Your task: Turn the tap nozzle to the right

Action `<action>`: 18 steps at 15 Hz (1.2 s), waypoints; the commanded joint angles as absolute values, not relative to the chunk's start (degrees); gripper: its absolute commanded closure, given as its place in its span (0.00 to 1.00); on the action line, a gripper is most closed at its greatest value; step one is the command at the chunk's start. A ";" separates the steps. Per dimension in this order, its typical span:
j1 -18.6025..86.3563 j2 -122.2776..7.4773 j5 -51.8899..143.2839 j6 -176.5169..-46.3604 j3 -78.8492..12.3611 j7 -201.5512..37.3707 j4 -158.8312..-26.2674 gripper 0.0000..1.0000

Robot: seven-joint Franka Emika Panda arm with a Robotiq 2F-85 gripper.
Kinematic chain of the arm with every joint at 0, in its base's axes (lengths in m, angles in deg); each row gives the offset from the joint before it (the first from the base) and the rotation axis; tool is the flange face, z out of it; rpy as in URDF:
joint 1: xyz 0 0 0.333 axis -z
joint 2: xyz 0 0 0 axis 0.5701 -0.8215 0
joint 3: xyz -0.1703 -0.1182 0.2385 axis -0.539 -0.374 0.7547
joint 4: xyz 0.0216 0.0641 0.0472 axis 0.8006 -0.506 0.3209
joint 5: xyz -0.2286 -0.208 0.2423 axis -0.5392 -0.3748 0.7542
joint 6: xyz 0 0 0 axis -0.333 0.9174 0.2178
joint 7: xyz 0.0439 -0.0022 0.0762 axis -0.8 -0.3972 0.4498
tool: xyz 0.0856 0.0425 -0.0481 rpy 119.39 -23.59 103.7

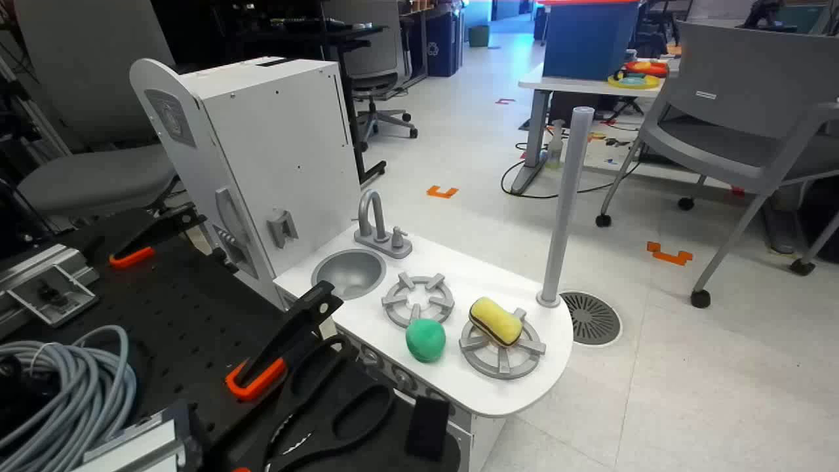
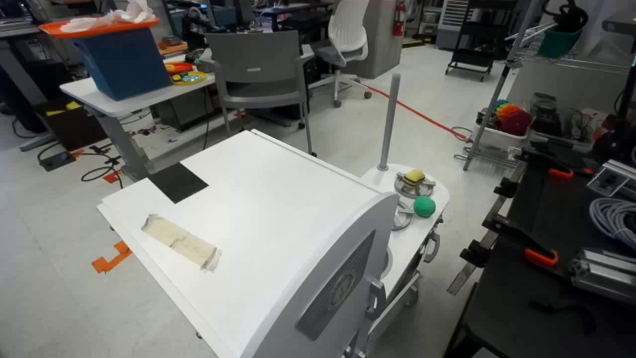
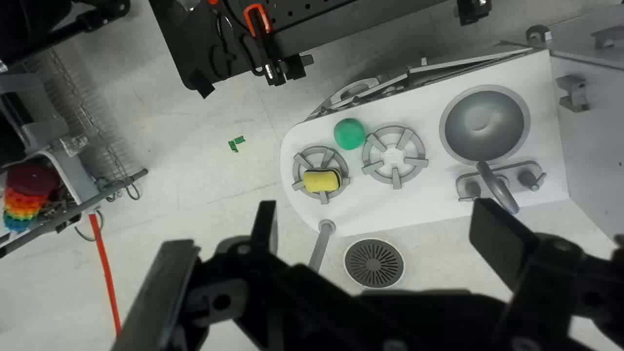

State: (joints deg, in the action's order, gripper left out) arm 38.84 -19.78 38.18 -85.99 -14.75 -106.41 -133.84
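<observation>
The tap nozzle (image 1: 379,217) is a silver-grey arched spout on a grey base behind the round sink (image 1: 349,274) of the white toy kitchen. In the wrist view the nozzle (image 3: 498,188) runs slantwise from the sink's rim toward the counter's back edge. It is hidden behind the tall cabinet in an exterior view (image 2: 278,199). My gripper (image 3: 375,214) is open with nothing between its fingers, high above the kitchen. Its right fingertip appears just beside the nozzle's end in the picture, but no contact shows. The gripper is out of view in both exterior views.
A tall grey pole (image 1: 567,210) rises from the counter's end. A green ball (image 1: 425,340) and a yellow striped toy (image 1: 496,321) lie at the burners. The tall white cabinet (image 1: 282,131) stands beside the sink. A black table (image 1: 177,314) with clamps stands along the kitchen's front.
</observation>
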 commanded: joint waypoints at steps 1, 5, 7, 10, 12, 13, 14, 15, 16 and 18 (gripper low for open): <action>37.10 -19.96 37.60 -85.80 -16.31 -106.90 -133.71 0.00; 37.22 -20.80 37.12 -86.62 -16.22 -107.56 -133.57 0.00; 37.55 -25.18 35.63 -87.82 -16.03 -108.05 -132.25 0.00; 37.80 -35.89 31.22 -94.42 -15.47 -111.51 -130.14 0.00; 36.73 -42.09 28.88 -99.02 -16.60 -112.39 -129.46 0.00; 36.04 -46.03 27.26 -100.81 -17.27 -113.00 -128.46 0.00; 35.18 -49.73 26.55 -103.96 -18.24 -113.46 -127.96 0.00; 34.14 -53.53 26.33 -107.21 -19.36 -113.57 -127.23 0.00; 33.20 -57.41 27.67 -110.44 -20.49 -111.88 -126.39 0.00; 31.07 -64.72 28.51 -117.03 -23.06 -110.73 -124.29 0.00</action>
